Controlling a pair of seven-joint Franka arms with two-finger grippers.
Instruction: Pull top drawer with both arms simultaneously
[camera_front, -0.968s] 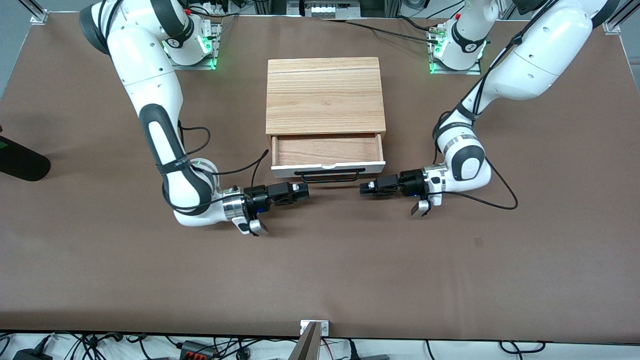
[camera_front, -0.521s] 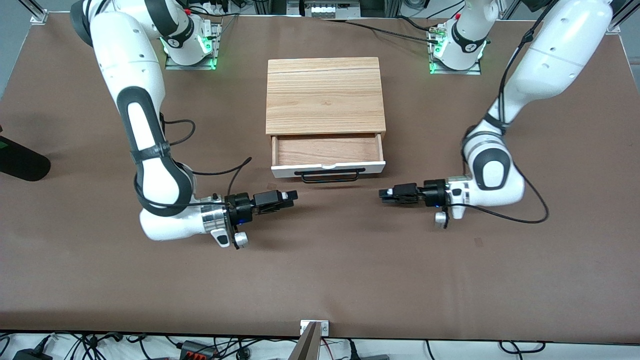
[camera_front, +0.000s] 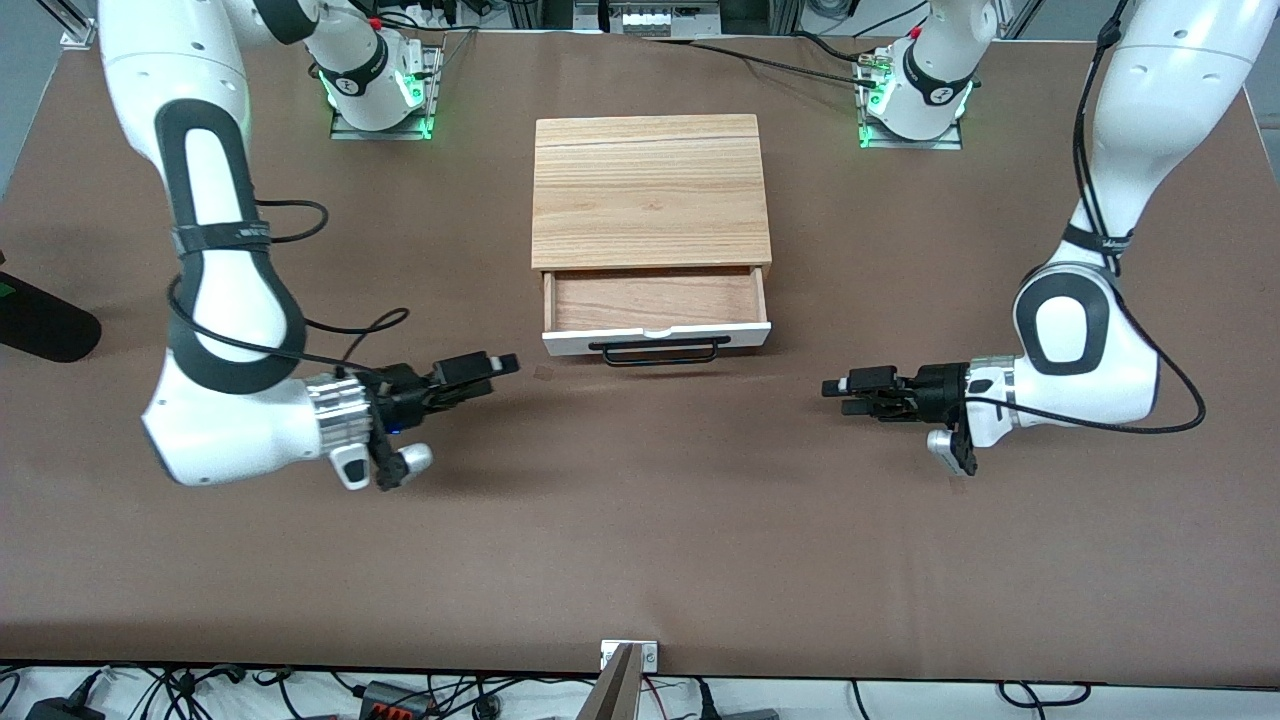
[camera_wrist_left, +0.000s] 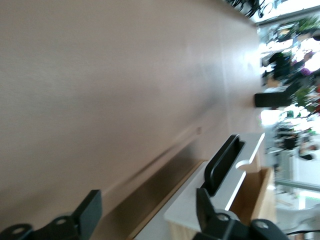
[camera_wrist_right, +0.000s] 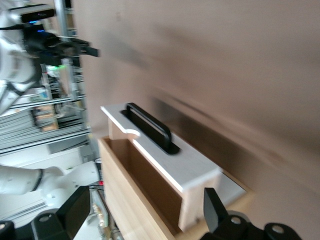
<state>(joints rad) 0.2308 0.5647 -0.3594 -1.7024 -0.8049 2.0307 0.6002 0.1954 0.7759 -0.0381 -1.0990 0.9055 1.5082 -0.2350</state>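
The top drawer (camera_front: 655, 338) stands pulled out of the light wooden box (camera_front: 650, 190), showing its wood inside, white front and black bar handle (camera_front: 660, 350). My left gripper (camera_front: 842, 396) hangs open and empty over bare table, off the handle's end toward the left arm's end. My right gripper (camera_front: 490, 373) is open and empty too, over bare table toward the right arm's end. Neither touches the drawer. The left wrist view has the open left gripper (camera_wrist_left: 147, 210) with the drawer front (camera_wrist_left: 220, 197) off to one side. In the right wrist view the open right gripper (camera_wrist_right: 145, 207) faces the drawer (camera_wrist_right: 165, 160).
A black object (camera_front: 40, 322) lies at the table edge at the right arm's end. A small metal mount (camera_front: 628, 655) sits at the table edge nearest the front camera. Both arm bases (camera_front: 380, 95) stand beside the box's back corners. The brown table (camera_front: 640, 520) spreads wide.
Both arms have swung away from the drawer handle, each toward its own end of the table. The left gripper's fingers have spread wider. The drawer has not moved.
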